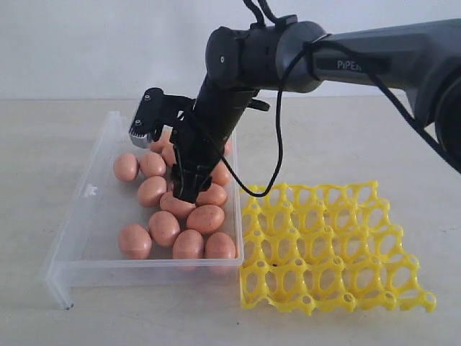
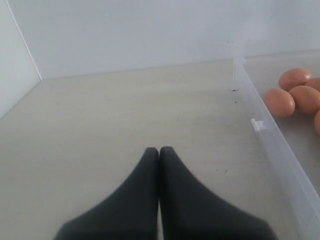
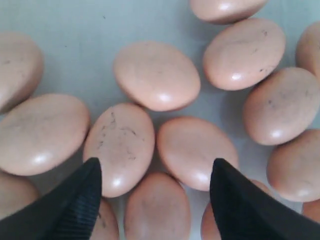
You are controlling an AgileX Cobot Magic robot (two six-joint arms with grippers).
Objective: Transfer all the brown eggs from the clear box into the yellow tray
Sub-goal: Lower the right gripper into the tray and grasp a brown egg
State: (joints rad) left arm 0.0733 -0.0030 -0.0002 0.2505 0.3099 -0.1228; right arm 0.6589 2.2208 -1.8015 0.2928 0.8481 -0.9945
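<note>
Several brown eggs [image 1: 205, 218] lie clustered in the clear box [image 1: 78, 238], left of the yellow tray [image 1: 333, 245], whose cups show no eggs. My right gripper [image 1: 185, 189] reaches across into the box and hangs just above the eggs. Seen from the right wrist, the right gripper [image 3: 156, 163] is open, its black fingertips [image 3: 89, 190] straddling a group of eggs, with one egg [image 3: 156, 210] low between them and nothing gripped. My left gripper [image 2: 159, 150] is shut and empty over bare table beside the box wall [image 2: 272, 147]. A few eggs [image 2: 279, 102] show beyond that wall.
The box's small latch tab [image 2: 257, 124] juts from the wall facing the left gripper. Tray and box touch edge to edge near the table's front. A black cable [image 1: 278, 137] loops down from the right arm above the tray's corner.
</note>
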